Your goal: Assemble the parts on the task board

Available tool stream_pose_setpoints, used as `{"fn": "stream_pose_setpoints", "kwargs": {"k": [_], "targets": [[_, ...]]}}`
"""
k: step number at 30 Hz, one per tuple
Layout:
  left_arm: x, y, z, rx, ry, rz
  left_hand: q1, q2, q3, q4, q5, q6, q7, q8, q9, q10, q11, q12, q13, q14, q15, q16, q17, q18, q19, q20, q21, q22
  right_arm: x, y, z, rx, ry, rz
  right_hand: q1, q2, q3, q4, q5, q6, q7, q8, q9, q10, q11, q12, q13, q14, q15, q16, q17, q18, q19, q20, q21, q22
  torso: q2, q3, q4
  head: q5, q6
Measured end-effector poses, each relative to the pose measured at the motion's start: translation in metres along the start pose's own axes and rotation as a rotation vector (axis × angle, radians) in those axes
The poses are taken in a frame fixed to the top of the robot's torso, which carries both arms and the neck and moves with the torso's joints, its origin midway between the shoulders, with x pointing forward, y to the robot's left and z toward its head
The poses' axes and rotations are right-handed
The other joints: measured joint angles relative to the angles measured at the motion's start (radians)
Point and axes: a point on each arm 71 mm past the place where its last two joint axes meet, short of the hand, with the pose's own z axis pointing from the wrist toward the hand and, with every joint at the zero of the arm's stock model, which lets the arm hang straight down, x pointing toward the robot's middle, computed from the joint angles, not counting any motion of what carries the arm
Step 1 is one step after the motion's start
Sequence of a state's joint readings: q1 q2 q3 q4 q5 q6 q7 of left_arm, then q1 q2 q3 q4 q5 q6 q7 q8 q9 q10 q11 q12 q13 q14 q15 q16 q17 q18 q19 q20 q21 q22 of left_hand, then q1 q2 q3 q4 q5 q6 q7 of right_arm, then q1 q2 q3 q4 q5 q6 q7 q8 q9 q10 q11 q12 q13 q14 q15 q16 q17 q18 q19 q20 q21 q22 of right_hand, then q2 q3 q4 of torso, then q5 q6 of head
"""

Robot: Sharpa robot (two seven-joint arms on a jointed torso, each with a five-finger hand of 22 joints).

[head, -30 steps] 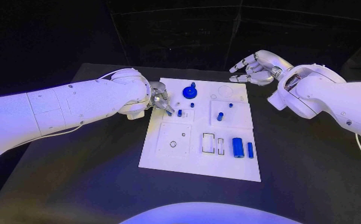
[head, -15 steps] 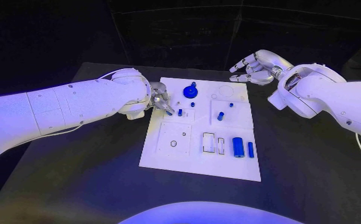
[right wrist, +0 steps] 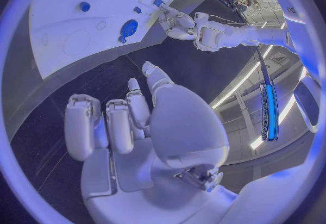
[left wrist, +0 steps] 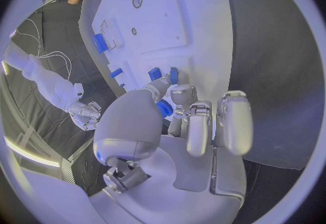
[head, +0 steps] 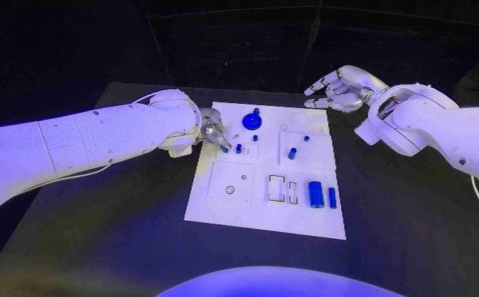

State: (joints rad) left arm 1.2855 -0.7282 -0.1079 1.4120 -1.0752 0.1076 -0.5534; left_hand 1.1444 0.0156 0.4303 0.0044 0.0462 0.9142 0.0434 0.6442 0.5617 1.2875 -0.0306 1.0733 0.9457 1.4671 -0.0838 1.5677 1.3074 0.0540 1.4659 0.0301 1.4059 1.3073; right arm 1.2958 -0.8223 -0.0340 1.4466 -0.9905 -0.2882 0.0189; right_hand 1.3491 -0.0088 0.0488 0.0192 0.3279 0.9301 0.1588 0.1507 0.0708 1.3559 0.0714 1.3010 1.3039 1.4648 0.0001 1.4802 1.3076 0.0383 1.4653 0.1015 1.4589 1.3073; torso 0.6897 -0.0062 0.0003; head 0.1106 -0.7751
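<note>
Landmark: white rectangular task board [head: 268, 172], flat on the black table [head: 110, 228].

Item 1. Left hand [head: 212, 133], silver, at the board's near-left edge beside its upper half. Fingers curl down over the board's edge, with fingertips [left wrist: 178, 93] close to two small blue pegs [left wrist: 163, 74]; the left wrist view shows a blue piece [left wrist: 165, 109] tucked among the fingers, but whether it is actually gripped cannot be told.

Item 2. Right hand [head: 338, 91], silver, off the board's far-right corner and above the table. Fingers loosely curled and apart, holding nothing.

Item 3. Round dark-blue knob with a stem [head: 252, 121], standing near the board's far edge, centre.

Item 4. Short blue peg [head: 293, 153], standing right of the board's middle.

Item 5. Large blue cylinder [head: 315, 194] and thin blue bar [head: 332, 198], lying side by side near the board's lower-right area, just right of two rectangular recesses [head: 282, 190].

Risk, as judged: the left fingers work tight against small upright pegs; a sideways brush could tip one or knock it off the board's edge. A peg lowered tilted may jam in its hole or slip free.
</note>
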Motion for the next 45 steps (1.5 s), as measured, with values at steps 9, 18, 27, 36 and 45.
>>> {"fn": "stream_pose_setpoints", "kwargs": {"k": [9,18,27,36,45], "targets": [[0.001,-0.001,0.003,-0.005,0.007,0.005,-0.072,-0.033,-0.021,0.024,0.001,0.017,-0.015,0.017,0.007,0.013,-0.01,0.009,0.008,0.0,0.0,0.0,0.0,0.0,0.0,-0.007,0.0,0.0,0.0,0.0,0.0,-0.001,0.001,0.0,0.0,0.0,0.0,0.0,0.0,0.0,0.0,0.0,0.0,0.0,0.0,0.0,-0.001,0.0,0.0,0.0,0.0,0.0,0.0,0.0,0.0,0.0,0.0,0.0,-0.0006,-0.003,-0.002],[0.003,-0.001,0.005,-0.01,0.016,0.01,-0.104,-0.047,-0.037,0.042,0.001,0.021,-0.019,0.03,0.014,0.021,-0.011,0.018,0.017,0.0,-0.007,0.0,0.0,0.0,0.0,-0.007,0.0,0.0,0.0,0.0,0.0,-0.001,0.001,0.0,0.0,0.0,0.0,0.0,0.0,0.0,0.0,0.0,0.0,0.0,0.0,-0.004,-0.001,0.0,0.0,0.0,0.0,0.0,0.0,0.0,0.0,0.0,0.0,-0.0004,-0.0001,-0.005,-0.004],[0.003,0.0,0.006,-0.017,0.016,0.009,-0.18,-0.068,-0.089,0.088,0.001,0.026,-0.02,0.042,0.021,0.02,-0.011,0.023,0.018,0.0,-0.007,0.0,0.0,0.0,0.002,-0.012,0.0,0.0,0.0,0.0,0.0,0.0,0.0,0.0,0.0,0.0,0.003,0.003,0.0,0.0,0.0,0.0,0.0,0.0,0.0,-0.004,-0.002,0.0,0.0,0.0,0.0,0.0,0.0,0.0,-0.004,0.0,0.0,-0.0007,0.0005,-0.007,-0.004],[0.001,0.008,0.003,-0.024,-0.007,-0.016,-0.249,-0.106,-0.223,0.155,0.001,-0.019,-0.002,0.04,0.022,-0.083,0.003,-0.12,-0.153,0.0,-0.007,0.0,0.0,0.0,-0.001,-0.013,-0.035,-0.002,0.0,0.0,0.0,0.0,0.0,0.0,0.0,0.0,0.003,0.003,0.0,0.0,0.0,0.0,0.0,0.0,0.0,-0.004,-0.004,0.0,0.0,0.0,0.0,0.0,0.0,0.0,-0.004,0.0,0.0,-0.0012,0.0012,-0.007,-0.002],[-0.007,0.013,-0.002,0.032,-0.064,-0.123,-0.152,-0.07,-0.326,0.191,0.001,-0.198,0.074,-0.009,-0.019,-0.269,0.074,-0.272,-0.3,-0.002,0.049,-0.071,0.0,0.044,-0.093,0.04,-0.217,-0.181,-0.001,-0.002,0.0,0.003,0.0,-0.001,0.0,0.0,0.003,0.003,0.0,0.0,0.0,0.0,-0.001,0.0,0.0,-0.004,-0.004,0.0,0.0,-0.005,0.0,0.0,0.0,0.0,-0.004,0.0,-0.001,-0.0014,0.0016,-0.013,0.0]]}}
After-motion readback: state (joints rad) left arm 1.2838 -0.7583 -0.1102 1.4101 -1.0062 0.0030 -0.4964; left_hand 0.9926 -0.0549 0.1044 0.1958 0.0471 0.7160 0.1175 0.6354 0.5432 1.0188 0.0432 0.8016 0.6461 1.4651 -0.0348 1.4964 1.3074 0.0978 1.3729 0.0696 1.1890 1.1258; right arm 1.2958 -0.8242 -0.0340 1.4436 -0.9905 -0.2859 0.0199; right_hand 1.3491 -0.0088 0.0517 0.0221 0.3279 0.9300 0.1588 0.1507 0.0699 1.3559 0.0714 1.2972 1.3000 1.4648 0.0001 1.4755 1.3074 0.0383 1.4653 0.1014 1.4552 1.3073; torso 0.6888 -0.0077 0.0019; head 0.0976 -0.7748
